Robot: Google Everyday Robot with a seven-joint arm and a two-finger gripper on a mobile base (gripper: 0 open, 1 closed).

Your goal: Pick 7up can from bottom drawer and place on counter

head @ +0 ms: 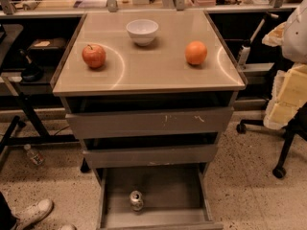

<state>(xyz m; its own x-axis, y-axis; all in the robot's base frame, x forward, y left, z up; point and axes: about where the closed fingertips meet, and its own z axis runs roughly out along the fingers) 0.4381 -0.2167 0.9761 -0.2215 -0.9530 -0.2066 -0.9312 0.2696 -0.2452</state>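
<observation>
The 7up can [136,200] stands upright on the floor of the open bottom drawer [163,186], near its front and a little left of centre; its shiny lid with pull tab faces up. The bottom drawer is pulled out at the bottom of the view. The counter [153,68] is the glossy tan cabinet top above it, with a thin grey rim. My gripper is in view at the right edge, just right of the counter and far from the can.
On the counter sit a red apple [94,55], a white bowl [142,31] and an orange [196,52]. Two upper drawers [148,122] are slightly out. An office chair [288,128] stands right, a plastic bottle [33,155] and a shoe [33,212] lie left.
</observation>
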